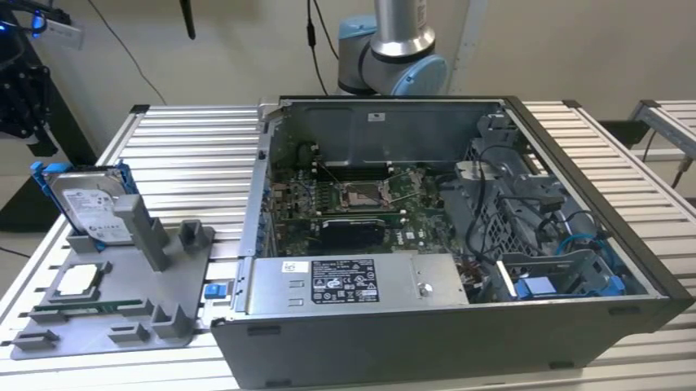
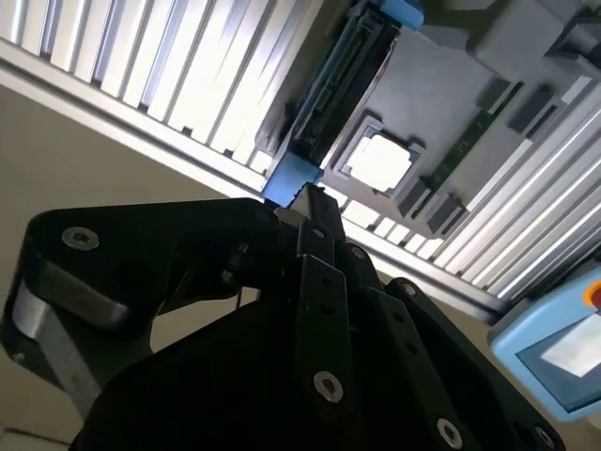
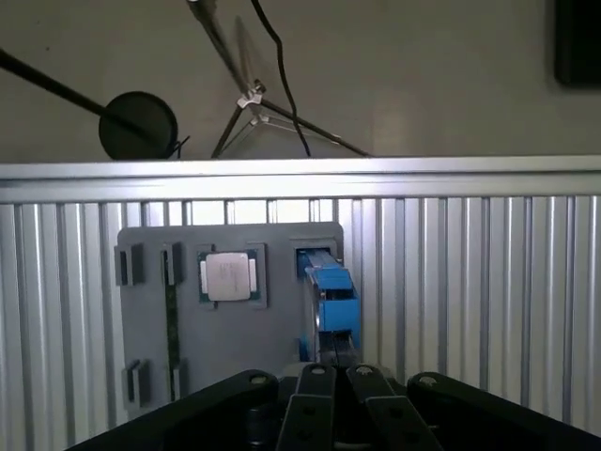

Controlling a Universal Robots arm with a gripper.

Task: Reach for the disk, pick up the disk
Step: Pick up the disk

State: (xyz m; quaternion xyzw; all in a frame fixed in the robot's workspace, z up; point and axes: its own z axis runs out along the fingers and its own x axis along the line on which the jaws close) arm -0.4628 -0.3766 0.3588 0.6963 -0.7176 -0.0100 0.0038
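Reach | gripper [image 3: 336, 368] aimed at disk [image 3: 331, 301], apart | grip state: I cannot tell | I should square up on its thin edge.

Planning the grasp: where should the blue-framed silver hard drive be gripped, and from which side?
Probably from above: the blue-framed silver hard drive stands on edge in the grey plastic fixture, whose posts block its lower part, so pinch its upper edge across the flat faces.

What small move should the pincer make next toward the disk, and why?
Probably ease the pincer closer to the disk: in the first wrist view its blue-framed edge stands in the grey holder, lined up ahead of the pincer, not yet held.
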